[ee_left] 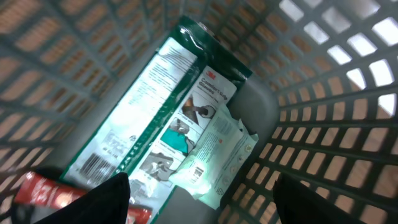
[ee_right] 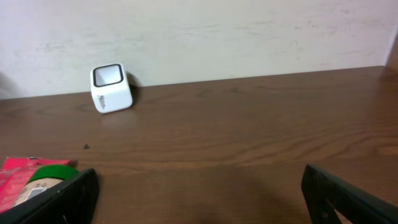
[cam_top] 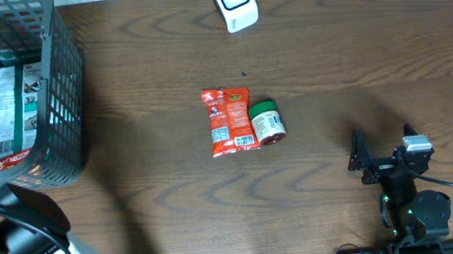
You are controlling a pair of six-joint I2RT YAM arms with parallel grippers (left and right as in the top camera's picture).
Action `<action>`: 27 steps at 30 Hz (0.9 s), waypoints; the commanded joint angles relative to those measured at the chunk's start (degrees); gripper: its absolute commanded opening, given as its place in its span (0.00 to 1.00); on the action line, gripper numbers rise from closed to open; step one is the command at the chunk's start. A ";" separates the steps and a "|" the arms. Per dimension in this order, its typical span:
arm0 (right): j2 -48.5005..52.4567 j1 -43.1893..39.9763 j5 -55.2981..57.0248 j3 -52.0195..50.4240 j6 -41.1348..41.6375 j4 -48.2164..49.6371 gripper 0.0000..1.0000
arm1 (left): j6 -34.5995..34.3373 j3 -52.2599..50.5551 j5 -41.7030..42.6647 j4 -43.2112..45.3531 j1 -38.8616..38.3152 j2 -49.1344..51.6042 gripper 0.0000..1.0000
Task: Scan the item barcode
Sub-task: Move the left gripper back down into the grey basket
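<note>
Left hand (ee_left: 208,202): fingers apart, empty, inside basket (cam_top: 60,96) at upper left of overhead view, above green package (ee_left: 155,112).
Right hand (ee_right: 202,202): fingers apart, empty, lower right.
Scanner (cam_top: 235,1): top centre of surface (cam_top: 329,43).
Red packet (cam_top: 228,122), jar (cam_top: 266,123): side by side, frame centre.

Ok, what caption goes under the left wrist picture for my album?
Open left gripper hangs inside the grey basket above a green-and-white packet.

A dark wood-grain table (cam_top: 175,204) stands against a pale, mottled wall (ee_right: 249,31).
</note>
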 commanded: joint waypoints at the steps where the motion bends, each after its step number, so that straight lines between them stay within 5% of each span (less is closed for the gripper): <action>1: -0.09 0.57 0.11 -0.04 -0.35 -0.22 0.99 | 5.99 1.29 2.67 0.96 -0.09 4.00 0.75; 9: -0.09 0.57 0.11 -0.04 -0.35 -0.22 0.99 | 12.52 1.27 9.01 2.64 0.33 8.76 0.75; 27: -0.09 0.57 0.11 -0.04 -0.35 -0.22 0.99 | 20.98 -0.15 8.87 1.81 0.31 16.48 0.78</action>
